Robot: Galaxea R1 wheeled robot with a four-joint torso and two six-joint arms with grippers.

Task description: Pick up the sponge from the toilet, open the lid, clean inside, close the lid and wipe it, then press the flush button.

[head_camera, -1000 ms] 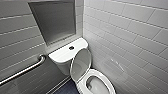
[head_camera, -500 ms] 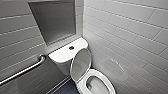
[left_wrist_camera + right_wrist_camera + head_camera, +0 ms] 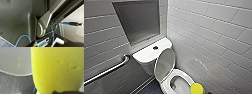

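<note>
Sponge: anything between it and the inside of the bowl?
Nothing visible. The lid stands raised against the tank, so the toilet bowl is uncovered. The sponge is right at the bowl's front rim, with nothing between them.

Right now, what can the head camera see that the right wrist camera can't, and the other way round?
Head view's own: the flush button on top of the tank, a metal grab bar and a recessed niche in the wall. Right wrist view's own: small pits in the surface of the sponge, seen very close. Shared: the yellow sponge and the raised toilet lid.
</note>
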